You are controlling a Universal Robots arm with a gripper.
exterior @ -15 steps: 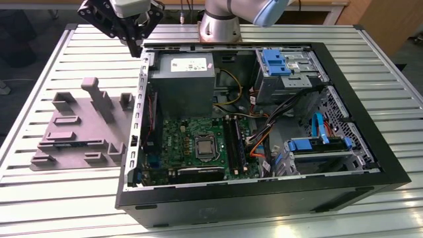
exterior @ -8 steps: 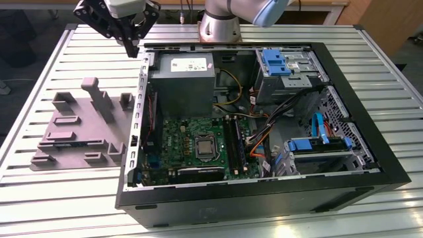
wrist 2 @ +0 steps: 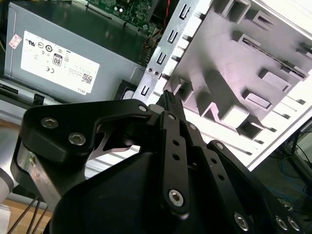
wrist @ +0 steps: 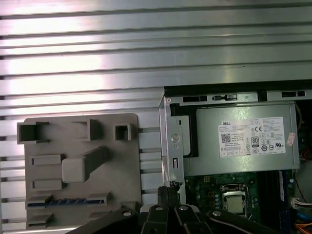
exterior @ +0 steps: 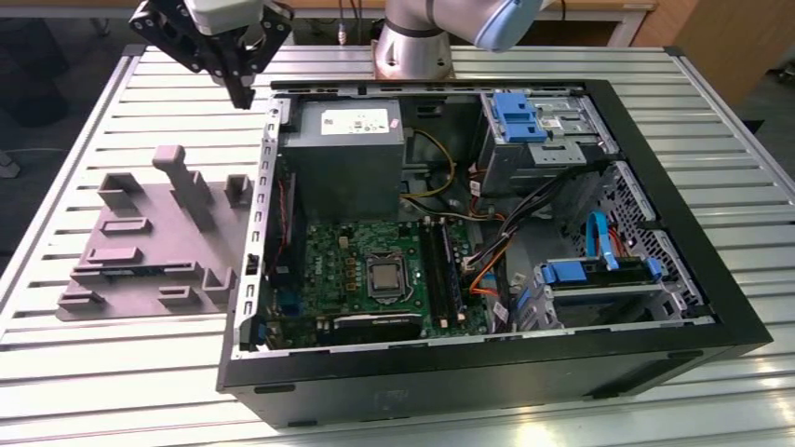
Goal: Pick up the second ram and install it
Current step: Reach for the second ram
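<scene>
The second ram point(wrist: 63, 201) is a thin blue-green stick lying in a slot along one edge of the grey moulded tray point(wrist: 122, 161). In the exterior view the ram point(exterior: 130, 271) shows as a bluish strip low on the tray point(exterior: 137, 209), at the exterior view's left. My gripper point(exterior: 240, 95) hangs high above the table, beyond the tray's far end and beside the case's back corner. Its fingers point down, shut together with nothing between them. The fingertips point(wrist: 168, 189) sit over the case's edge, well apart from the ram. In the second wrist view the gripper point(wrist 2: 168, 97) points toward the tray point(wrist 2: 234, 58).
An open computer case point(exterior: 497, 382) lies on the slatted metal table point(exterior: 74, 372), with the motherboard point(exterior: 372, 270) and its long black slots point(exterior: 441, 265) exposed. A grey power supply point(exterior: 342, 140) sits near the gripper. Drive cages with blue clips point(exterior: 522, 116) stand at the exterior view's right.
</scene>
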